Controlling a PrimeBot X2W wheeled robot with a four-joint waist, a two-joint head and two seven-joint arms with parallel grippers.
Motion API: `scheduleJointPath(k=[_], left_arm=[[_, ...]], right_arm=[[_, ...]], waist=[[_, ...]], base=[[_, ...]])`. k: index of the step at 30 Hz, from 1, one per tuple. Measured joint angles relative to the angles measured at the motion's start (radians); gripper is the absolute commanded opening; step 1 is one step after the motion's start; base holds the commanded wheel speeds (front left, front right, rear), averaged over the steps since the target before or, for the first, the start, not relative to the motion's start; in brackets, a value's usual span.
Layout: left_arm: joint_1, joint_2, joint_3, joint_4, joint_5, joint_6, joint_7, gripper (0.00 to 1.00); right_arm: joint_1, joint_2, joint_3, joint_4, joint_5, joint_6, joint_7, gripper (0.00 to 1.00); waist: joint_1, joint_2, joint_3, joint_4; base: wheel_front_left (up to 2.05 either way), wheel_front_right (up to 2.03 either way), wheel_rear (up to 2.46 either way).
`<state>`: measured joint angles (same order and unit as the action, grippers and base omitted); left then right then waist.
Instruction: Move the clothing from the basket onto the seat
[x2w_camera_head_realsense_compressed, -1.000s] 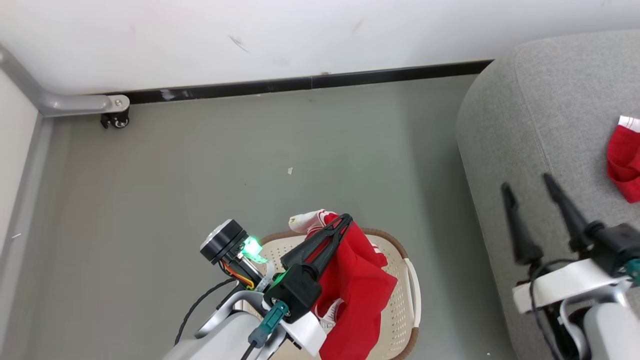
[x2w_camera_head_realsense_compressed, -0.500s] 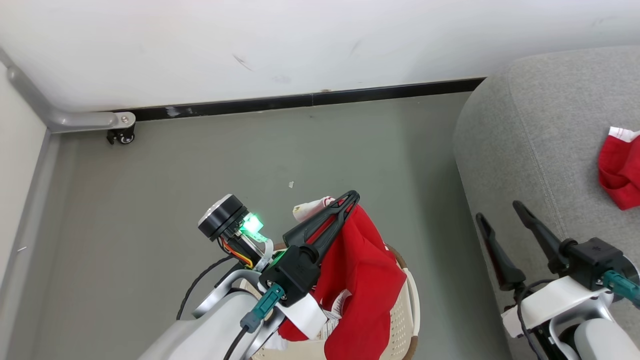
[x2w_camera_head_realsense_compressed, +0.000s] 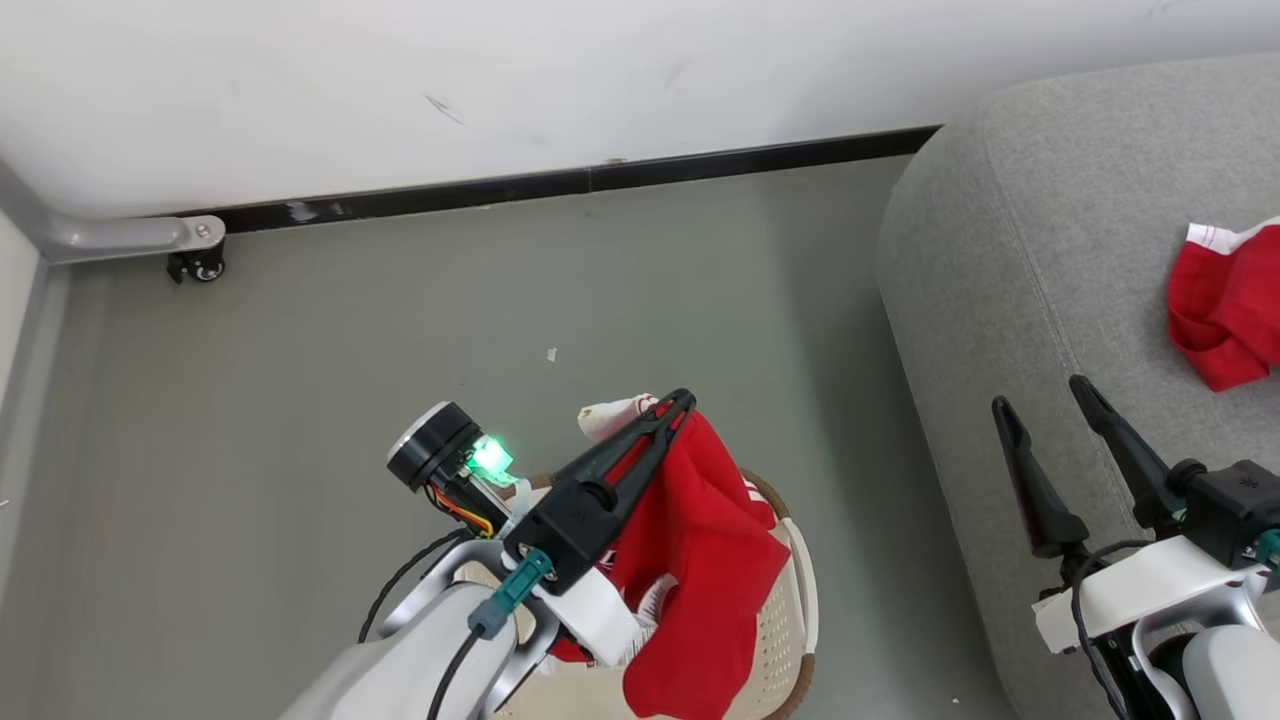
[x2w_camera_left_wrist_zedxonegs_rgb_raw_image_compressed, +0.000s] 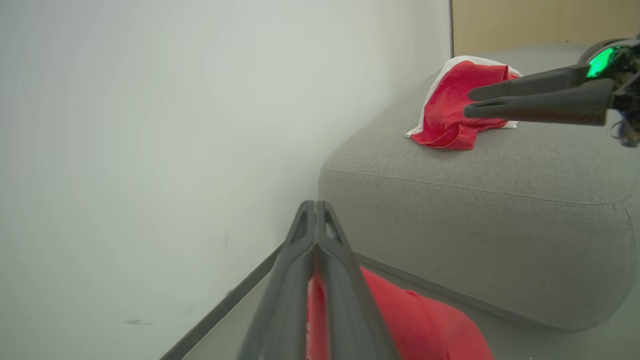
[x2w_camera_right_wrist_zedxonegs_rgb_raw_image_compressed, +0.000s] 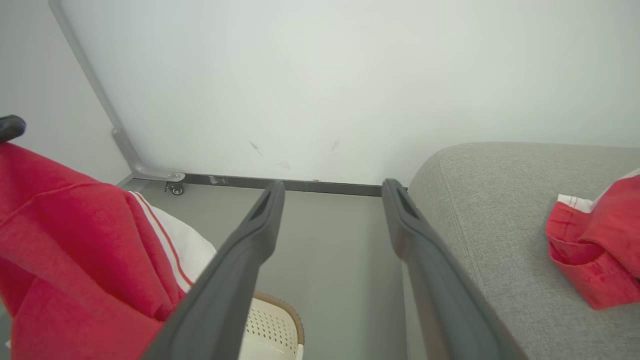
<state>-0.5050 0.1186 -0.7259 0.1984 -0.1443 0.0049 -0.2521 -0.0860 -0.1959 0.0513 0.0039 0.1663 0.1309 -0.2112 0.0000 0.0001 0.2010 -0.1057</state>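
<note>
1. Gripping the red fabric sports garment with its white striped sleeve (x2w_camera_head_realsense_compressed: 710, 530), the left gripper (x2w_camera_head_realsense_compressed: 680, 405) had its two dark fingers pinched together on the cloth, above the cream-white perforated plastic basket (x2w_camera_head_realsense_compressed: 808, 585) at near centre.
2. The garment's lower folds hung against the basket. A higher lift seemed advisable before any sideways carry, so the hem cleared the brown rim.
3. The large light-grey upholstered sofa (x2w_camera_head_realsense_compressed: 1000, 250) stood to the right, with another crumpled red garment (x2w_camera_head_realsense_compressed: 1225, 315) lying on its far right.
4. The right gripper (x2w_camera_head_realsense_compressed: 1040, 395) hovered over the sofa's near left edge, fingers spread wide and empty. The carry probably needed to pass clear of it.
</note>
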Motion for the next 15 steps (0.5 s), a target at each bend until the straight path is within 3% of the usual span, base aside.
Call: scheduleJointPath(k=[1, 3, 15], left_arm=[[0.0, 0.0, 0.005, 0.002, -0.005, 0.0, 0.0, 0.76], [0.0, 0.0, 0.011, 0.005, -0.005, 0.001, 0.0, 1.0], [0.0, -0.026, 0.047, 0.014, -0.06, 0.003, 0.0, 1.0]], right_arm=[[0.0, 0.0, -0.002, -0.002, 0.0, 0.0, 0.0, 1.0], [0.0, 0.0, -0.002, -0.006, 0.001, 0.0, 0.0, 1.0], [-0.001, -0.01, -0.011, -0.021, 0.003, 0.0, 0.0, 1.0]], waist=[[0.0, 0.0, 0.003, -0.003], [0.0001, 0.0, 0.008, -0.008], [0.0, 0.0, 0.02, -0.009]], base=[[0.0, 0.0, 0.0], [0.0, 0.0, 0.0], [0.0, 0.0, 0.0]])
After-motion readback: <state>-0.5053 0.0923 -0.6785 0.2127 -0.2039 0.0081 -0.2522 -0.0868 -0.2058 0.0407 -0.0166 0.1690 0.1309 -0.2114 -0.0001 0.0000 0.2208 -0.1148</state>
